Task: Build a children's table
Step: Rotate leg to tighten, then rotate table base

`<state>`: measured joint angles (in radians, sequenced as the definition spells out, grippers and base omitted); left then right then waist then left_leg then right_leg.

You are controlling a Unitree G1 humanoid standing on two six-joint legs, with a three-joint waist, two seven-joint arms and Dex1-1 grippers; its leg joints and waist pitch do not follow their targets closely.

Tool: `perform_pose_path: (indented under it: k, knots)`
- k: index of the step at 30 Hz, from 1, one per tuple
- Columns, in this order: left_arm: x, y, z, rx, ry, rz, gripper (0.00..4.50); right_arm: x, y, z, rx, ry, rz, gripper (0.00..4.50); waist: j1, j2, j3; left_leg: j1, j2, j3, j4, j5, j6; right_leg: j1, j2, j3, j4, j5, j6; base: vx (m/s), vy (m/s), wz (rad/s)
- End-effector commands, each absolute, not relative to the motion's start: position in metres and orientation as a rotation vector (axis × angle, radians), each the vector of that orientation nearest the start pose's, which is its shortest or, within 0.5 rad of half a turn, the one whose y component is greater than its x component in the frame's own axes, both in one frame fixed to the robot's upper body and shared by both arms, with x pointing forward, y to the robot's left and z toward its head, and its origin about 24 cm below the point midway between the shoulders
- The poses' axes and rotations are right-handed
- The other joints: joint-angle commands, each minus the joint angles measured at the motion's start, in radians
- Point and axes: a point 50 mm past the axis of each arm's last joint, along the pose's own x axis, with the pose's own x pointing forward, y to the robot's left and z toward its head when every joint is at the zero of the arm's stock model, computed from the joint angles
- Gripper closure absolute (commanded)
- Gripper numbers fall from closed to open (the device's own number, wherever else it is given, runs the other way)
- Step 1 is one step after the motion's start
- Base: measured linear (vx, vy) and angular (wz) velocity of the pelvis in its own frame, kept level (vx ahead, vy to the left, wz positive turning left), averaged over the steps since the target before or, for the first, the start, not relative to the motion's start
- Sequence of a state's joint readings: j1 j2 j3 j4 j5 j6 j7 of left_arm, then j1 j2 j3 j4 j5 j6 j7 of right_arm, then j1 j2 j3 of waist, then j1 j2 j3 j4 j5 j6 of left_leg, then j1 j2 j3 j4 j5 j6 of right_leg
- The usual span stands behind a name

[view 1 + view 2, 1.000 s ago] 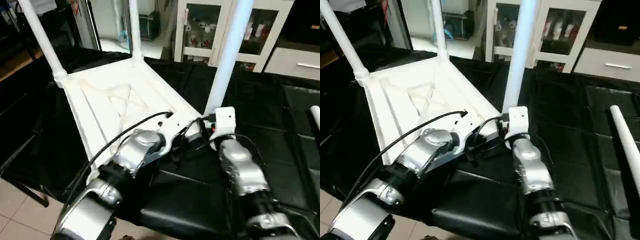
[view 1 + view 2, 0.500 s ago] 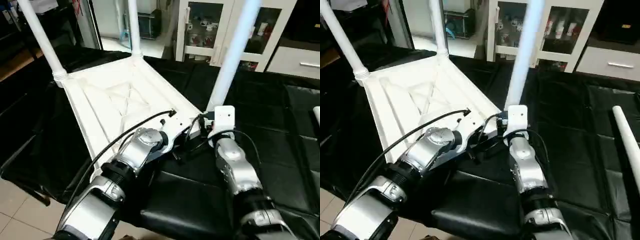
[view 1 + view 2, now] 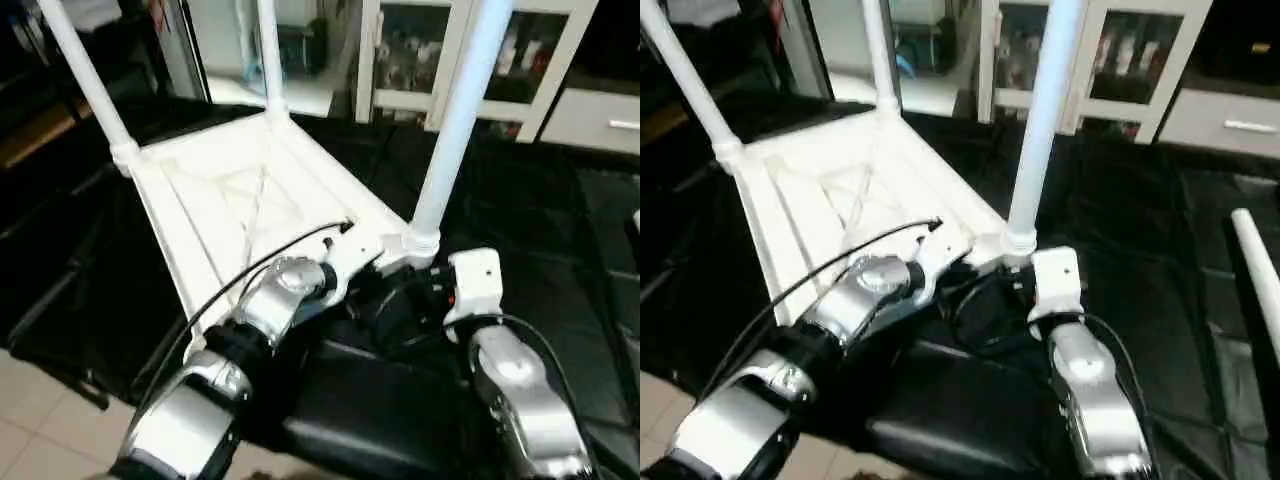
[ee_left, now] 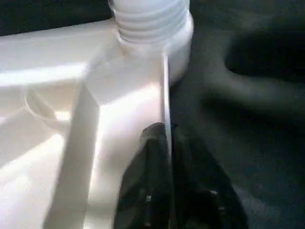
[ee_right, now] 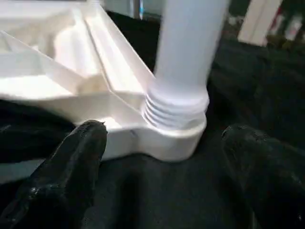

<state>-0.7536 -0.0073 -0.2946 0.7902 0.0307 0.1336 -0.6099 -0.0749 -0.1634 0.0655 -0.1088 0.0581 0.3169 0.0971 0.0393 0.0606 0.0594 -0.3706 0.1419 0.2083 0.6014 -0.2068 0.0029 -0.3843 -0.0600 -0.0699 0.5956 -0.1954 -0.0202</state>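
The right gripper stands wide open, its two black fingers apart on either side of the near leg's base and touching nothing. The left gripper is nearly closed, pinching the thin rim of the top just beside that same corner.

The top lies upside down on the black table, ribbed underside up. Three legs stand in corner sockets: the near one, with its threaded collar sunk into the socket, one at the far left corner, and one at the far middle. From the collar's look the near leg seems seated, though whether it is fully tight cannot be judged here.

A fourth leg lies loose on the black cover, well apart from the top, on the robot's right. The last corner, nearest the robot, is hidden under the left forearm, so whether its socket is empty cannot be seen; with one leg loose, it most likely is.

So the job looks about three quarters done. What is left, by my reading: fetch the loose leg, fit it into the remaining socket, then turn the table upright.
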Motion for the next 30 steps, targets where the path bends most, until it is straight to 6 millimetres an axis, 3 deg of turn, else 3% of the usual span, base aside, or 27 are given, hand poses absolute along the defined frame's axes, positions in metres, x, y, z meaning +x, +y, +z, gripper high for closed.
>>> perform_pose_path:
  k: [1, 3, 4, 5, 6, 7, 9, 10, 11, 12, 14, 16, 17, 19, 20, 22, 24, 27, 30]
  knots:
    - [0.345, 0.019, 0.075, 0.209, 0.206, -0.995, 3.58, 0.265, -0.155, 0.062, -0.094, 0.137, 0.175, 0.25, 0.001, -0.017, -0.055, 0.018, 0.099, -0.064, -0.084, -0.263, 0.030, 0.024, -0.115, 0.067, -0.107, -0.392, -0.138, 0.000, 0.000, 0.00]
    - [0.346, 0.022, 0.081, 0.187, 0.171, -0.996, 3.50, 0.263, -0.157, 0.064, -0.084, 0.140, 0.169, 0.25, -0.001, -0.025, -0.061, 0.013, 0.104, -0.065, -0.087, -0.231, 0.034, 0.030, -0.112, 0.067, -0.090, -0.262, -0.166, 0.000, 0.000, 0.00]
    - [0.346, 0.022, 0.081, 0.187, 0.171, -0.996, 3.46, 0.263, -0.157, 0.064, -0.084, 0.140, 0.169, 0.25, -0.001, -0.025, -0.061, 0.013, 0.104, -0.065, -0.087, -0.231, 0.034, 0.030, -0.112, 0.067, -0.090, -0.262, -0.166, 0.000, 0.000, 0.00]
    - [0.347, 0.024, 0.086, 0.179, 0.137, -0.978, 3.33, 0.263, -0.157, 0.064, -0.084, 0.142, 0.171, 0.25, -0.002, -0.021, -0.068, 0.009, 0.100, -0.062, -0.080, -0.167, 0.053, 0.036, -0.115, 0.067, -0.075, -0.139, -0.198, 0.052, 0.011, 0.00]
    - [0.349, 0.030, 0.091, 0.180, 0.084, -0.939, 3.16, 0.263, -0.156, 0.064, -0.081, 0.144, 0.178, 0.25, 0.000, -0.020, -0.072, 0.010, 0.099, -0.061, -0.076, -0.143, 0.065, 0.038, -0.115, 0.067, -0.070, -0.096, -0.207, 0.052, 0.011, 0.00]
    - [0.350, 0.034, 0.095, 0.180, 0.056, -0.910, 3.16, 0.263, -0.156, 0.065, -0.078, 0.145, 0.183, 0.25, 0.001, -0.031, -0.078, 0.003, 0.098, -0.061, -0.067, -0.079, 0.095, 0.046, -0.120, 0.067, -0.056, -0.003, -0.228, 0.053, 0.002, 0.00]
    - [0.352, 0.045, 0.099, 0.151, 0.039, -0.866, 3.16, 0.264, -0.156, 0.066, -0.071, 0.142, 0.195, 0.25, 0.002, -0.027, -0.087, -0.002, 0.094, -0.058, -0.054, 0.007, 0.147, 0.046, -0.118, 0.065, -0.039, 0.124, -0.244, 0.000, 0.000, 0.00]
    - [0.353, 0.049, 0.100, 0.132, 0.040, -0.857, 3.16, 0.265, -0.156, 0.067, -0.069, 0.140, 0.201, 0.25, 0.006, -0.036, -0.089, -0.008, 0.093, -0.058, -0.049, 0.055, 0.181, 0.047, -0.120, 0.063, -0.029, 0.185, -0.252, 0.000, 0.000, 0.00]
    - [0.351, 0.061, 0.104, 0.096, 0.033, -0.851, 3.16, 0.266, -0.154, 0.069, -0.071, 0.135, 0.224, 0.25, 0.008, -0.039, -0.086, -0.008, 0.093, -0.055, -0.047, 0.060, 0.202, 0.042, -0.120, 0.060, -0.030, 0.183, -0.255, 0.000, 0.000, 0.00]
    - [0.350, 0.065, 0.105, 0.088, 0.031, -0.850, 3.16, 0.267, -0.154, 0.070, -0.070, 0.134, 0.232, 0.25, 0.009, -0.036, -0.084, -0.009, 0.095, -0.056, -0.048, 0.049, 0.203, 0.043, -0.122, 0.060, -0.029, 0.162, -0.260, 0.000, 0.000, 0.00]
    - [0.342, 0.089, 0.109, 0.082, 0.032, -0.868, 3.16, 0.269, -0.150, 0.074, -0.073, 0.124, 0.312, 0.25, 0.012, -0.033, -0.076, -0.002, 0.101, -0.054, -0.053, -0.021, 0.179, 0.036, -0.118, 0.059, -0.042, 0.010, -0.249, 0.000, 0.000, 0.00]
    - [0.338, 0.096, 0.110, 0.088, 0.034, -0.878, 3.16, 0.269, -0.149, 0.075, -0.076, 0.121, 0.338, 0.25, 0.009, -0.030, -0.070, 0.001, 0.100, -0.052, -0.058, -0.056, 0.156, 0.029, -0.109, 0.058, -0.053, -0.068, -0.235, 0.000, 0.000, 0.00]
    - [0.325, 0.119, 0.110, 0.115, 0.064, -0.913, 3.16, 0.269, -0.145, 0.079, -0.065, 0.126, 0.431, 0.25, 0.014, -0.030, -0.069, 0.008, 0.105, -0.055, -0.063, -0.094, 0.112, 0.031, -0.112, 0.061, -0.052, -0.129, -0.223, 0.000, 0.000, 0.00]
    - [0.313, 0.137, 0.111, 0.141, 0.090, -0.943, 3.16, 0.268, -0.143, 0.082, -0.064, 0.128, 0.508, 0.25, 0.013, -0.024, -0.066, 0.007, 0.109, -0.059, -0.071, -0.123, 0.079, 0.030, -0.109, 0.062, -0.049, -0.161, -0.206, 0.000, 0.000, 0.00]
    - [0.305, 0.153, 0.112, 0.159, 0.118, -0.945, 3.16, 0.267, -0.142, 0.085, -0.065, 0.130, 0.575, 0.25, 0.007, -0.027, -0.060, 0.017, 0.104, -0.051, -0.074, -0.149, 0.061, 0.018, -0.098, 0.063, -0.056, -0.175, -0.201, 0.000, 0.000, 0.00]
    - [0.296, 0.184, 0.117, 0.224, 0.145, -0.894, 3.16, 0.263, -0.143, 0.090, -0.118, 0.128, 0.695, 0.25, 0.010, -0.023, -0.060, 0.011, 0.105, -0.054, -0.076, -0.147, 0.047, 0.025, -0.101, 0.066, -0.052, -0.163, -0.195, 0.000, 0.000, 0.00]
    - [0.291, 0.219, 0.123, 0.300, 0.188, -0.787, 3.16, 0.260, -0.146, 0.091, -0.149, 0.143, 0.778, 0.25, 0.014, -0.024, -0.057, 0.020, 0.099, -0.051, -0.074, -0.185, 0.028, 0.018, -0.100, 0.068, -0.057, -0.197, -0.190, 0.000, 0.000, 0.00]
    - [0.281, 0.252, 0.129, 0.342, 0.261, -0.699, 3.16, 0.257, -0.150, 0.091, -0.171, 0.170, 0.846, 0.25, 0.021, -0.026, -0.055, 0.024, 0.099, -0.054, -0.078, -0.227, 0.002, 0.016, -0.102, 0.070, -0.059, -0.251, -0.178, 0.000, 0.000, 0.00]
    - [0.274, 0.275, 0.127, 0.363, 0.328, -0.634, 3.16, 0.256, -0.151, 0.090, -0.189, 0.185, 0.877, 0.25, 0.020, -0.026, -0.056, 0.026, 0.100, -0.057, -0.081, -0.231, -0.014, 0.014, -0.101, 0.071, -0.057, -0.240, -0.175, 0.000, 0.000, 0.00]
